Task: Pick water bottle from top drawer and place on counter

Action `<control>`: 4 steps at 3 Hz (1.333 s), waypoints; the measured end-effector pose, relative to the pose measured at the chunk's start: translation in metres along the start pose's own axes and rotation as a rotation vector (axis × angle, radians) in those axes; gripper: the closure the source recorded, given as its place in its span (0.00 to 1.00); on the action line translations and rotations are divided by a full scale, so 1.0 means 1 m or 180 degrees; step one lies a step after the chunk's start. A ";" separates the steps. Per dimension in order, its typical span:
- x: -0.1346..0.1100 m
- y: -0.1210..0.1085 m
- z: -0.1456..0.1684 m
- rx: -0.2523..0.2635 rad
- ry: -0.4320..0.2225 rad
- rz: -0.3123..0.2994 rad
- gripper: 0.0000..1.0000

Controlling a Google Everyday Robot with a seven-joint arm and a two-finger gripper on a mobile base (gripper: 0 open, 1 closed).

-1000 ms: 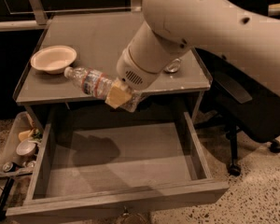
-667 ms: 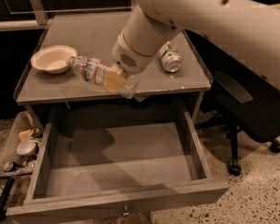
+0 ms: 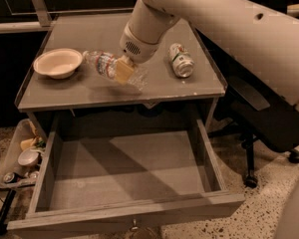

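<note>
We see our hand (image 3: 124, 71) clamped on the water bottle (image 3: 105, 63), which lies tilted over the counter (image 3: 89, 91), its cap toward the bowl (image 3: 58, 62) at left. A can (image 3: 181, 60) lies at right. The top drawer (image 3: 129, 214) stands open nearer us.

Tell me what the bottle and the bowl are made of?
The water bottle, held in the gripper over the counter, looks like clear ribbed plastic: you see through it. The bowl looks like matte cream plastic or paper; I can't tell which.
</note>
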State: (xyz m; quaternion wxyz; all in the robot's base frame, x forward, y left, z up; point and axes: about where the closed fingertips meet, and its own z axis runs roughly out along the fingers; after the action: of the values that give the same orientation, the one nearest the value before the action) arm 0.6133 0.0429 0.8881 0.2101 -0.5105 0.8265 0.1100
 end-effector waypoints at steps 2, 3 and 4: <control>0.002 -0.056 0.021 0.0009 0.0105 0.0375 1.00; -0.003 -0.068 0.036 -0.0040 0.0146 0.0458 1.00; -0.003 -0.069 0.036 -0.0040 0.0143 0.0461 0.81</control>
State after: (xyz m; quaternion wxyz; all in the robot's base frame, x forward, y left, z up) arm 0.6843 0.0285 0.8597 0.1799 -0.4530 0.8651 0.1186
